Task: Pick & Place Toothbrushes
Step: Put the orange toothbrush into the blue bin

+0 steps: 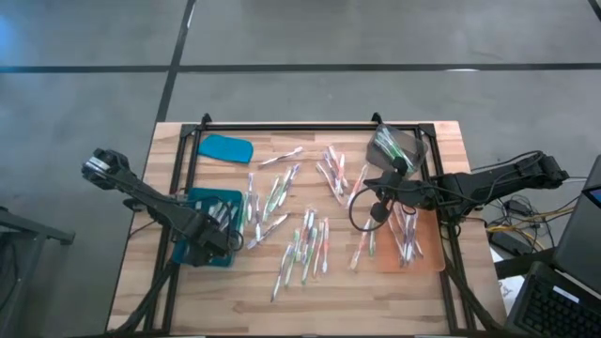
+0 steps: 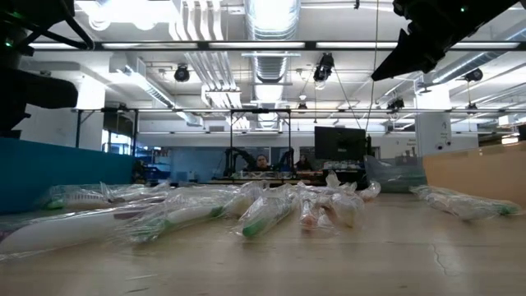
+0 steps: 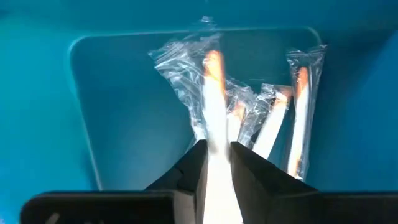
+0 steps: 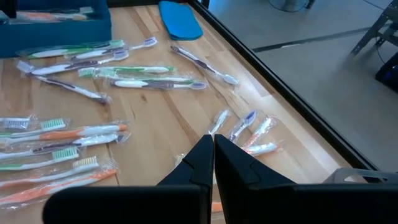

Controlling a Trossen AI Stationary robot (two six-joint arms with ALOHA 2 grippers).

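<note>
The landmark is the blue bin (image 1: pixel 203 199) near the table's (image 1: pixel 310 300) left edge; the left gripper (image 1: pixel 222 240) hangs over it, and in the left wrist view its fingers (image 3: pixel 252 177) stand a little apart with a white, orange-tipped wrapped toothbrush (image 3: pixel 215 106) between them; whether they press on it or have let go cannot be told; the brush points down into the bin, where more wrapped orange-and-white brushes (image 3: pixel 298 118) lie against the floor and far wall.

Just right of the bin, loose toothbrushes (image 1: pixel 305 239) in clear wrappers lie scattered over the wood, green, pink and orange parts showing; a few touch the bin's right wall; others spread farther right in small clusters; a blue lid (image 1: pixel 225 148) lies just behind the bin, flat on the table.

Well right of the bin, the right gripper (image 1: pixel 374 182) hovers above the scattered brushes; the right wrist view shows its fingers (image 4: pixel 233 165) pressed together with nothing between them; beneath it lie a few small wrapped brushes (image 4: pixel 249 127); beyond them, toward the bin, rows of green, purple and orange brushes (image 4: pixel 93 62) lie flat.

Farther right still, an orange tray (image 1: pixel 427 258) holds more brushes, and a clear bin (image 1: pixel 394 145) sits behind it; black cables (image 1: pixel 362 211) loop beside the right arm.

In the low view, wrapped brushes (image 2: pixel 263 215) lie in a low heap across the tabletop.
</note>
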